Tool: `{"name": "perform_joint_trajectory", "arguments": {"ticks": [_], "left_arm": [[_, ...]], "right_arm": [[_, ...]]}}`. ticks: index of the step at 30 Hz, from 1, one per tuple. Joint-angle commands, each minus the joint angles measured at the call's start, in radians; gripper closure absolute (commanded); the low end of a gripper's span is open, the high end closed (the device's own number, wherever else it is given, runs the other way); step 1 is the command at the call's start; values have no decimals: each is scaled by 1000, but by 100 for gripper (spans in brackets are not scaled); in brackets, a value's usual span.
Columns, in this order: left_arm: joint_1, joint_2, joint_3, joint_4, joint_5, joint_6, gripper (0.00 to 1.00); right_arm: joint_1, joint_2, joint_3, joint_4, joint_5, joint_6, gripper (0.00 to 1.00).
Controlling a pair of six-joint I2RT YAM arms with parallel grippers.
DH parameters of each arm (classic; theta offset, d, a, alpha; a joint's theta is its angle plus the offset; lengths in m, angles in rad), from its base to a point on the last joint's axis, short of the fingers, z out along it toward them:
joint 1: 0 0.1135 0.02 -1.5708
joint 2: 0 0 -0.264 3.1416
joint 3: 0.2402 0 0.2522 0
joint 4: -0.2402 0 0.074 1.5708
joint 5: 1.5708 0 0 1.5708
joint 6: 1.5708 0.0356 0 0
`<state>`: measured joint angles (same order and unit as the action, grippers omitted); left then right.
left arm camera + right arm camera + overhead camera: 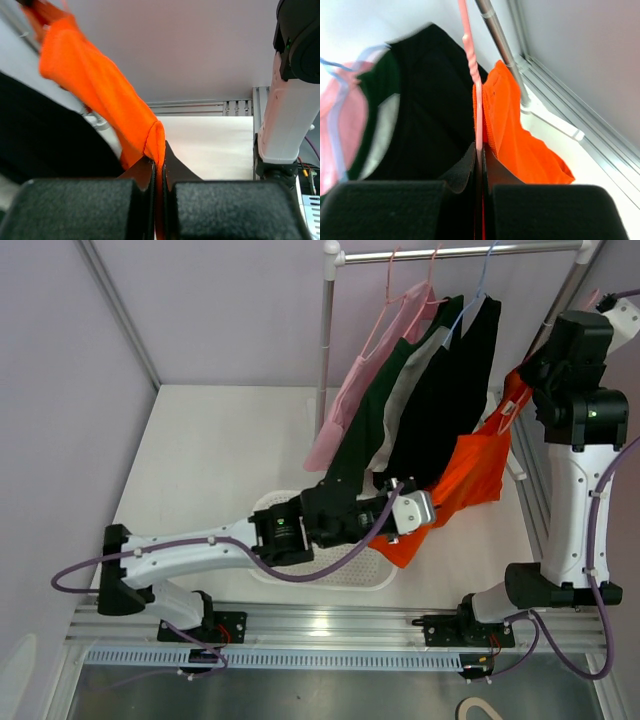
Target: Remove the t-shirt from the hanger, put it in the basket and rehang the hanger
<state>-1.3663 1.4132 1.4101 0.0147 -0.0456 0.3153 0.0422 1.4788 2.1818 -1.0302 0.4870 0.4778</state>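
Orange cloth stretches between the two arms. It is the t-shirt, and it hangs in the air over the right side of the table, just beside a black shirt.

The top of the t-shirt is up by the right gripper. That gripper is pinching the thin pink hanger by its twisted neck. Its jaws are almost all the way together, with only the pink stem between them. The orange collar sits right next to the stem.

The bottom of the t-shirt is down low by the left gripper. Its jaws are squeezed tight on a fold of the orange cloth, and the cloth runs up and away from it to the left in the wrist view.

More clothes hang from the metal rail at the back. From the left there is a pink shirt, a dark green shirt, a grey shirt and then the black one.

A white basket lies on the table under the left arm.
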Motion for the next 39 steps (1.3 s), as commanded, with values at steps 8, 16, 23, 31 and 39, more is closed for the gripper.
{"name": "perform_joint_trajectory", "arguments": {"ticks": [8, 16, 23, 31, 39], "left_arm": [[127, 375, 343, 125, 253, -124, 99], [223, 639, 858, -71, 291, -159, 99], [228, 573, 868, -173, 263, -131, 99], [228, 390, 787, -291, 216, -168, 99], [248, 330, 1024, -377, 63, -96, 99]], "right_arm": [[-22, -153, 122, -51, -206, 33, 100], [-24, -256, 32, -76, -476, 73, 100], [-24, -186, 188, -61, -370, -57, 100], [-24, -94, 150, 85, -373, -143, 100], [-33, -46, -21, 343, -379, -212, 100]]}}
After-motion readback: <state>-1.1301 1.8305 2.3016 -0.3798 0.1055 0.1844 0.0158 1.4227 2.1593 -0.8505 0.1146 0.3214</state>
